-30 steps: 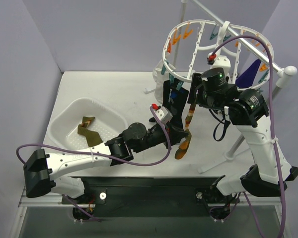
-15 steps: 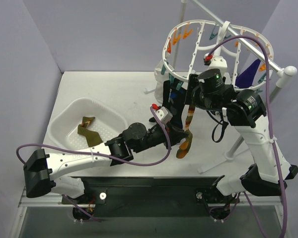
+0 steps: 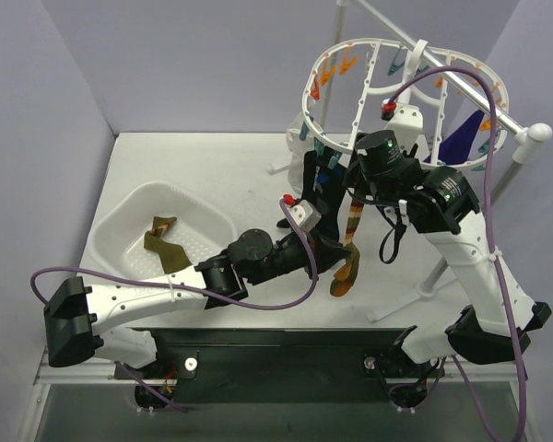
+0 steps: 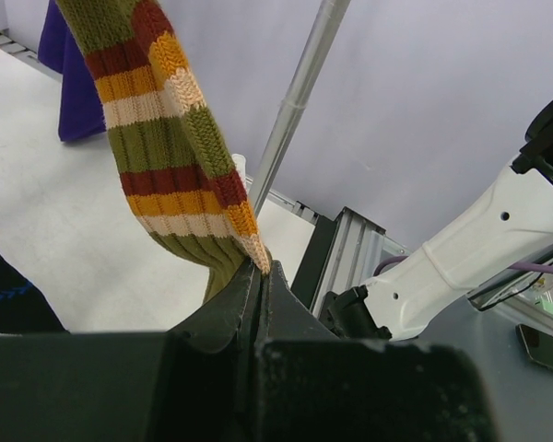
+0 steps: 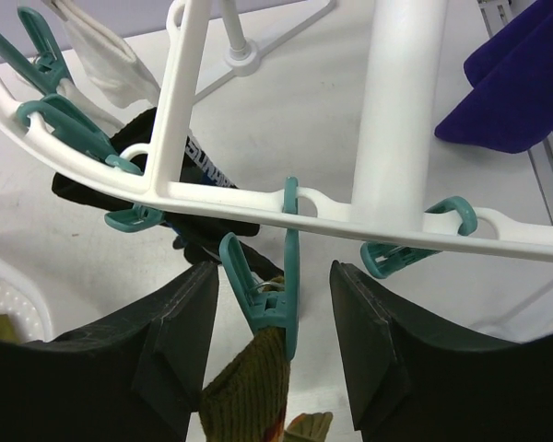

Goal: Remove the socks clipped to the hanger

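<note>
A white perforated tub (image 3: 203, 219) sits on the white table (image 3: 203, 161), left side.

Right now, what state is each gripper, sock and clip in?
left gripper: shut on the striped sock's lower end.
right gripper: open, jaws either side of the teal clip.
striped sock: hanging, top held by that clip.
teal clip: closed on the sock.
black sock: clipped to the hanger.
purple sock: hanging, its clip out of view.
tub: holds one loose patterned sock.
</note>
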Robot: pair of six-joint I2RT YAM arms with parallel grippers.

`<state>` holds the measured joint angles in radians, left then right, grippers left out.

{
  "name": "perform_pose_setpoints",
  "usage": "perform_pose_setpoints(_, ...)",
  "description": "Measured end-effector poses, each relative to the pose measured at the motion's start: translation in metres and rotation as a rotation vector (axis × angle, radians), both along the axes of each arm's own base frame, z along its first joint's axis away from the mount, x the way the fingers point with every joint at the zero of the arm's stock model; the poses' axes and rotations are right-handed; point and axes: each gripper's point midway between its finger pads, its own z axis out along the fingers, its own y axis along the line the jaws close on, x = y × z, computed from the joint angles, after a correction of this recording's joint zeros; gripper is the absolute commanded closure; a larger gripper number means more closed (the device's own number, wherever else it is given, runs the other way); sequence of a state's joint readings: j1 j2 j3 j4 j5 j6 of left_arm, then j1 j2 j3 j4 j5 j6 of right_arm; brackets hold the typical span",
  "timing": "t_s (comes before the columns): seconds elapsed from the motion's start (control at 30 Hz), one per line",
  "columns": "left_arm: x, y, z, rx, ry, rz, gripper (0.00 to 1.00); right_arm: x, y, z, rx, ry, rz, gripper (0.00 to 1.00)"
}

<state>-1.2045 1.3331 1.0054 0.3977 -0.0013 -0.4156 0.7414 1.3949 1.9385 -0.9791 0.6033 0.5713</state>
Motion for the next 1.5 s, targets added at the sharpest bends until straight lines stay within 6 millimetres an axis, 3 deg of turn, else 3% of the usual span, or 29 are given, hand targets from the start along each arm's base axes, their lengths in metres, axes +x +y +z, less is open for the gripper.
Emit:
perform_pose_setpoints(0.17,-0.001,0.0,0.0,0.0,0.0,-0.003,1.0,0.002,0.0,0.003,0.006,-0.014,-0.008,0.58)
perform_pose_setpoints(0.37,-0.003,-0.001,-0.002,0.006,0.002,-0.006,1.0,0.003,0.0,0.003,0.006,-0.019,-0.01,0.74)
perform_pose_setpoints(0.47,-0.003,-0.001,-0.004,0.016,0.006,-0.007,1.0,0.004,0.0,0.001,0.001,-0.019,-0.013,0.89)
perform_pose_setpoints(0.5,-0.003,-0.001,-0.005,0.018,0.007,-0.007,1.0,0.005,0.0,0.001,0.0,-0.019,-0.013,1.0)
perform_pose_setpoints(0.83,-0.002,0.003,-0.022,0.086,0.024,0.007,1.0,0.002,-0.016,0.0,-0.001,-0.019,-0.031,1.0)
perform_pose_setpoints(1.17,-0.003,0.026,-0.026,0.127,0.04,0.045,1.0,0.001,-0.023,-0.006,0.033,-0.029,-0.041,1.0)
perform_pose_setpoints(1.5,-0.017,0.028,-0.054,0.197,0.111,-0.024,1.0,0.001,-0.026,0.001,0.066,-0.076,-0.035,1.0)
